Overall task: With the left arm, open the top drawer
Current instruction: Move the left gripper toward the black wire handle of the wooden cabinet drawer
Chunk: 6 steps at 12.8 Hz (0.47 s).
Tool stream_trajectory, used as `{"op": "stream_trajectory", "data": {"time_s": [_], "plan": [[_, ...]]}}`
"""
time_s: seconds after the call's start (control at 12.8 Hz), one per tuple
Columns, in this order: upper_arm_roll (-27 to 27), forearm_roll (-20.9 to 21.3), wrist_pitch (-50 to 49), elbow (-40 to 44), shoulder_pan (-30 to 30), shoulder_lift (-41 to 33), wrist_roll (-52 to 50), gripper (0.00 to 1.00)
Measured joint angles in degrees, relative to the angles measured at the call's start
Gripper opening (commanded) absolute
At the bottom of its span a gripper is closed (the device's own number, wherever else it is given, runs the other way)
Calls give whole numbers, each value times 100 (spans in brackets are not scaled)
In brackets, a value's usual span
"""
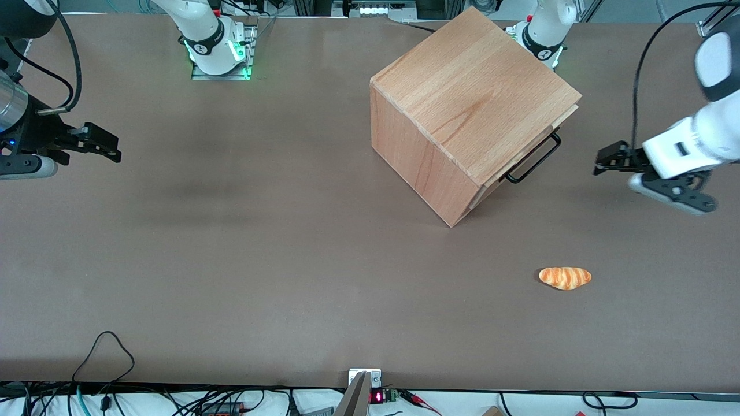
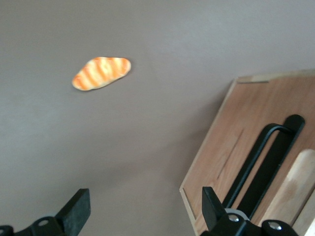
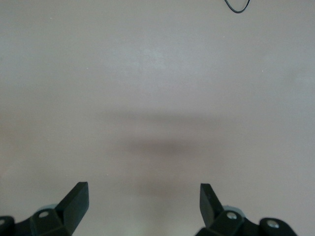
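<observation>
The wooden cabinet [image 1: 462, 110] stands turned at an angle on the brown table [image 1: 260, 260]. Its top drawer [image 1: 552, 126] faces the working arm's end of the table, and a thin black wire handle [image 1: 535, 159] sticks out from the front panel. My left gripper [image 1: 600, 163], on the white left arm [image 1: 691, 147], hovers in front of the drawer, a short gap from the handle and touching nothing. In the left wrist view the gripper [image 2: 145, 211] is open and holds nothing. The beech drawer front [image 2: 231, 147] and its handle [image 2: 266, 157] lie beside one fingertip [image 2: 211, 204].
An orange-striped toy bread roll [image 1: 565, 278] lies on the table nearer the front camera than the cabinet and my gripper; it also shows from the wrist as the roll [image 2: 101, 73]. Cables [image 1: 104, 352] trail along the table's near edge.
</observation>
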Motion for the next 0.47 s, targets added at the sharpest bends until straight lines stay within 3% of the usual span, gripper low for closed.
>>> {"op": "stream_trajectory", "data": {"time_s": [0.31, 0.47], "plan": [[-420, -30, 104, -279, -16, 5, 34, 100], [-435, -342, 153, -455, -16, 6, 171, 100]]}}
